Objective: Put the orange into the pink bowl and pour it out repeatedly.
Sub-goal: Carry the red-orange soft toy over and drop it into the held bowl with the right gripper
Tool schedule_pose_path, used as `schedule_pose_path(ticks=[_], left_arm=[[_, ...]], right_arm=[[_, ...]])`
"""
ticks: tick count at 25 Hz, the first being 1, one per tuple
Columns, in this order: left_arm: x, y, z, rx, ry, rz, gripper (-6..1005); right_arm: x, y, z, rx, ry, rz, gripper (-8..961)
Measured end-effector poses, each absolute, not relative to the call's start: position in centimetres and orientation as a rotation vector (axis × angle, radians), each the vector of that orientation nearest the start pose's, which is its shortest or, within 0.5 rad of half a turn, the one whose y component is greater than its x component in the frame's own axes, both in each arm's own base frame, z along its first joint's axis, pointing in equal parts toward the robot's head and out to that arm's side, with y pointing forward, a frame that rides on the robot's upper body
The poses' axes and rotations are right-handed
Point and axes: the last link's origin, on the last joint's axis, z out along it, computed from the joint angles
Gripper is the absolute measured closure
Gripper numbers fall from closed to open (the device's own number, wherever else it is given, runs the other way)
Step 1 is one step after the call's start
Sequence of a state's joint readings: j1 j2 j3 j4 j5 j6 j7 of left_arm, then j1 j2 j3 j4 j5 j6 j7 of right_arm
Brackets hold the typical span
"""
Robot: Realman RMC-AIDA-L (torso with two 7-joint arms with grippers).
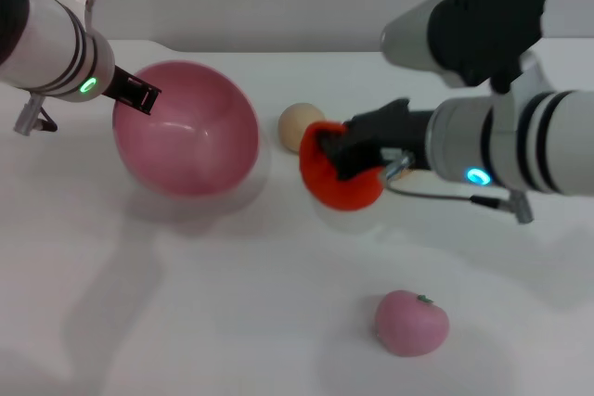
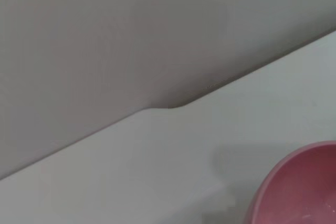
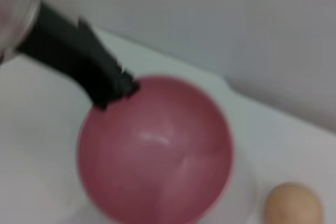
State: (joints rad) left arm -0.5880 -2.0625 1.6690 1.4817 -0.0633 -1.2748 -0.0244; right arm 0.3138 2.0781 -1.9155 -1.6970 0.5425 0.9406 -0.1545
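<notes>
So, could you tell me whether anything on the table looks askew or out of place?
The pink bowl is held up off the table, mouth facing up and tilted a little, with the left end effector gripping its rim. It is empty; the orange sits beside it in the right end effector.

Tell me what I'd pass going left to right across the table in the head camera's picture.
Left gripper on the bowl's rim → pink bowl → beige ball → orange held by the right gripper. The pink toy fruit sits nearer the camera.
</notes>
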Motion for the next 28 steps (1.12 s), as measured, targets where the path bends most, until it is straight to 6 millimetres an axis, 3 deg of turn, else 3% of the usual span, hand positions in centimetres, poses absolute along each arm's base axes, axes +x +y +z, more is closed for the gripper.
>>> schedule_pose_path(ticks=[7, 14, 28], left_arm=[[-15.8, 39.0, 1.1, -2.008, -0.864, 0.394, 955], [-15.5, 38.5, 0.1, -2.048, -0.865, 0.395, 955], [-14.0, 38.1, -1.9, -2.129, -0.838, 0.367, 955]], right_arm=[[9.0, 32.1, -2.5, -2.403, 0.653, 0.175, 907], [7.6, 32.3, -1.1, -2.381, 0.574, 0.214, 903], [7.7, 32.8, -1.6, -2.38, 0.569, 0.226, 890]])
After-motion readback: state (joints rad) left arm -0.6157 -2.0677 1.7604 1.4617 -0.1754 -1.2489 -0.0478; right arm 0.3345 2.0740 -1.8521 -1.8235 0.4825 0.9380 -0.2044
